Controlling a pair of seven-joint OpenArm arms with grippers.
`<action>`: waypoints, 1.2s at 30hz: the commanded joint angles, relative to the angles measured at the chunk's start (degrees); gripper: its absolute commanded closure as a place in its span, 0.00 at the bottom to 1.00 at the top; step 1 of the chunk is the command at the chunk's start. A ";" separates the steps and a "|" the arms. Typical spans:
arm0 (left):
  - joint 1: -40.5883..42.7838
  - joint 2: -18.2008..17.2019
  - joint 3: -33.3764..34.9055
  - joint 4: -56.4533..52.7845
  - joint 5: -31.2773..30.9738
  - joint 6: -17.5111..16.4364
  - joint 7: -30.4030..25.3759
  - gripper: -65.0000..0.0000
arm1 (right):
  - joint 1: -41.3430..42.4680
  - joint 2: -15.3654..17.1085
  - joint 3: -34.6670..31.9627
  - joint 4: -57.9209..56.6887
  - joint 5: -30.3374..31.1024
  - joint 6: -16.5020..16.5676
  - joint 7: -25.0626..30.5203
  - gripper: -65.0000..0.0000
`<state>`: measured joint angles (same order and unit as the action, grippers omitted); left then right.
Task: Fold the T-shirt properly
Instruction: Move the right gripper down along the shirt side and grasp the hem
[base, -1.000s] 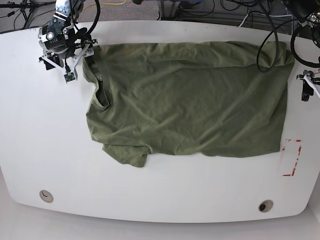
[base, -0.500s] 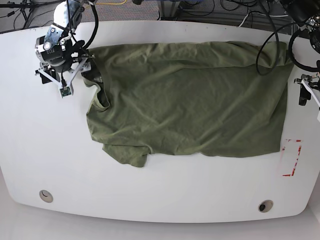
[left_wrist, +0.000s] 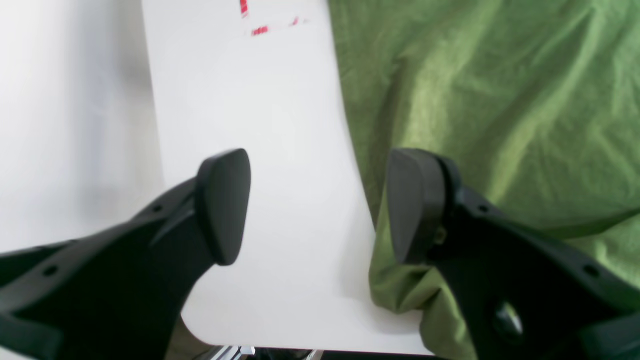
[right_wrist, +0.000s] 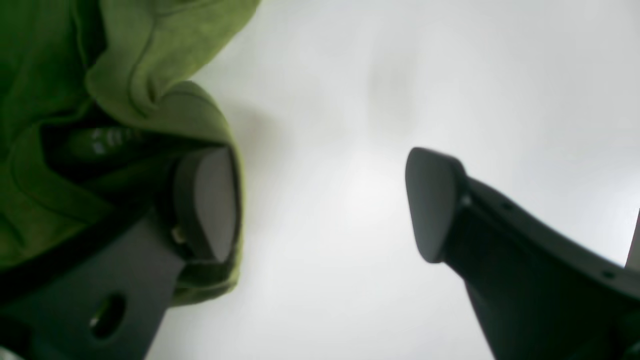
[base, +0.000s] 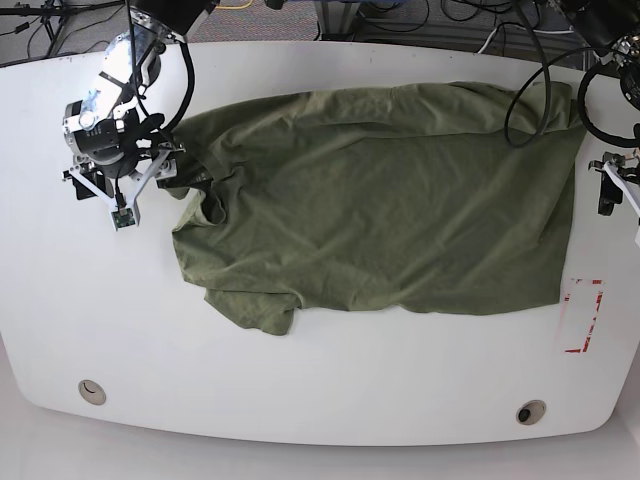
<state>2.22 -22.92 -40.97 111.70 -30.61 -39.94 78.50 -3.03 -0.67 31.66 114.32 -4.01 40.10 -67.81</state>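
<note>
The olive-green T-shirt (base: 380, 200) lies spread and wrinkled across the white table (base: 300, 380). Its collar end points to the base view's left. My right gripper (base: 160, 170) is at that collar corner. In the right wrist view it (right_wrist: 320, 200) stands open: shirt fabric (right_wrist: 100, 75) is draped around one finger, and the other finger is over bare table. My left gripper (base: 612, 185) hovers at the shirt's opposite edge. It (left_wrist: 320, 200) is open too, with one finger over bare table and the other above the shirt's hem (left_wrist: 400, 285).
Red tape marks (base: 585, 315) lie on the table beside the shirt's near right corner and show again as red tape (left_wrist: 260, 30) in the left wrist view. Black cables (base: 530, 100) hang over the shirt's far right corner. Two round holes, one of them (base: 531, 411), sit near the front edge.
My right gripper has moved toward the table's front and left edge, pulling the shirt's collar corner along with it. The left gripper has shifted only slightly.
</note>
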 joint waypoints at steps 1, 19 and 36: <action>-0.59 -1.13 -0.30 0.70 -0.38 -0.06 -0.83 0.39 | 1.05 0.27 -1.11 1.06 0.45 -0.10 -1.07 0.24; -0.59 -1.13 -0.48 0.70 -0.38 -0.06 -0.92 0.39 | -3.70 -1.75 -12.36 1.06 0.45 -0.10 -1.16 0.24; -1.12 -1.13 -0.22 0.70 -0.38 -0.06 -0.92 0.39 | 12.83 -1.66 -4.71 -8.08 -0.17 -0.10 0.16 0.24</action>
<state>2.13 -22.92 -41.01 111.70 -30.63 -39.94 78.46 5.85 -2.83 25.61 108.60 -4.23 40.10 -68.12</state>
